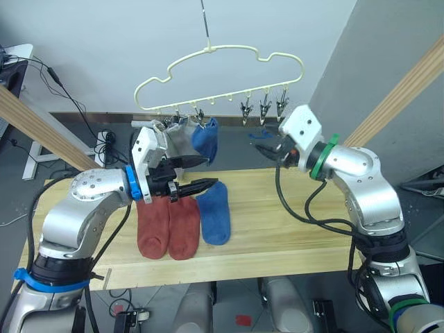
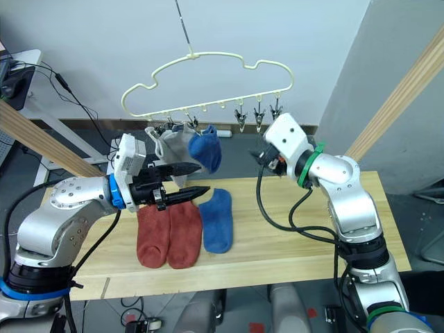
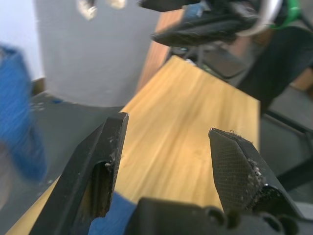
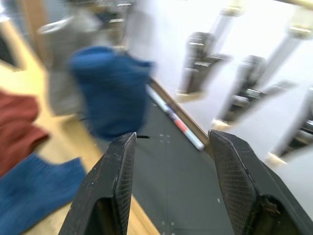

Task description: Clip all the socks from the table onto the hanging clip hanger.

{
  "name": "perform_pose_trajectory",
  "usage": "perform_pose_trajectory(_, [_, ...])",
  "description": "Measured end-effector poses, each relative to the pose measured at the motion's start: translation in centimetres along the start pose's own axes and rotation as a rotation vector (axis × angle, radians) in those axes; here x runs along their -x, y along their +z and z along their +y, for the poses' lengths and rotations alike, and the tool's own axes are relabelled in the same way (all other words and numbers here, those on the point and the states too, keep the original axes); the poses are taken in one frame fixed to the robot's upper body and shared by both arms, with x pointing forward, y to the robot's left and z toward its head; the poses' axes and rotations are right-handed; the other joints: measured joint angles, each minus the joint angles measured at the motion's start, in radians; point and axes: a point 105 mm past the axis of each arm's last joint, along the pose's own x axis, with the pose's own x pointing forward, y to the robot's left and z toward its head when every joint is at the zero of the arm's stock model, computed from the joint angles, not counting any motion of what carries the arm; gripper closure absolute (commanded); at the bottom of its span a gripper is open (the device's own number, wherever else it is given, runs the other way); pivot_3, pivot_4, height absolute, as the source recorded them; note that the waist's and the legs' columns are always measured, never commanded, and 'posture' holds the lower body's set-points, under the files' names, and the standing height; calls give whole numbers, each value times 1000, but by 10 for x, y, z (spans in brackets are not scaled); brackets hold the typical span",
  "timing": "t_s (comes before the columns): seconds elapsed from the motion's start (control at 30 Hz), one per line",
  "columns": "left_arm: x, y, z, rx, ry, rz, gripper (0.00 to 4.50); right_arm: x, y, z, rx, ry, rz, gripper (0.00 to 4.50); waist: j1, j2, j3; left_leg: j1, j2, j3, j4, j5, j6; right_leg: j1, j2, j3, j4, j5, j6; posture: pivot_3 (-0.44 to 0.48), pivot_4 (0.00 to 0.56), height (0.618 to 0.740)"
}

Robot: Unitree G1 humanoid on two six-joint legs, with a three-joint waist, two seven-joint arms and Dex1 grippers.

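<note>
On the clip hanger (image 1: pixel 220 76) three socks hang already; three lie on the table (image 1: pixel 291 215) — two rust-red socks (image 1: pixel 168 225), one blue sock (image 1: pixel 215 211). We judge a pickup comes next: left gripper (image 1: pixel 201 173) and right gripper (image 4: pixel 171 161) both gape empty.

Three socks (image 1: pixel 184 225) lie side by side on the worktop (image 1: pixel 291 236), with the clip hanger (image 1: pixel 222 80) hanging above and behind them, holding more socks at its left end.

No text readable — no labels, numbers.
</note>
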Motion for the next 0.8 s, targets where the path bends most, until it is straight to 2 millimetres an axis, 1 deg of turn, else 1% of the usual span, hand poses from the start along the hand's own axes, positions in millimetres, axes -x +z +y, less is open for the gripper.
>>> perform_pose_trajectory(0.1, [-3,10,4,0,-12,-21,1519,-5,8,-8,-32,-52,-6,2055,-2,0,0,0,0,0,0,0,0,0,0,0,0,0,0,-95,337,740])
perform_pose_trajectory(0.2, [-3,11,7,10,-3,-19,1519,-7,7,-11,-59,-68,1,2055,-1,0,0,0,0,1,-2,0,0,0,0,0,-2,0,0,-91,338,740])
perform_pose_trajectory(0.3, [-4,10,7,21,3,-19,1519,-9,8,-6,-84,-44,-6,2055,-2,0,0,0,0,1,-5,0,0,-1,0,0,-4,0,0,-87,338,740])
perform_pose_trajectory(0.43, [-4,12,11,26,38,-38,1519,-14,17,2,-83,-3,-30,2055,-2,0,0,0,0,1,-7,0,0,-1,0,0,-6,0,0,-89,339,740])
perform_pose_trajectory(0.6, [0,14,14,12,84,-46,1519,-18,18,8,-86,1,-32,2055,-3,0,0,0,0,2,-9,0,0,-2,0,0,-7,0,0,-84,339,740])
perform_pose_trajectory(0.73, [4,2,11,3,121,-19,1519,-19,14,12,-93,-19,-8,2055,-2,0,0,0,1,3,-10,0,0,-3,-1,0,-7,0,0,-73,340,740])
perform_pose_trajectory(0.8, [4,1,12,-4,132,-16,1519,-17,11,13,-91,-32,6,2055,0,0,0,0,1,3,-10,0,0,-3,-1,0,-7,0,0,-71,338,740])
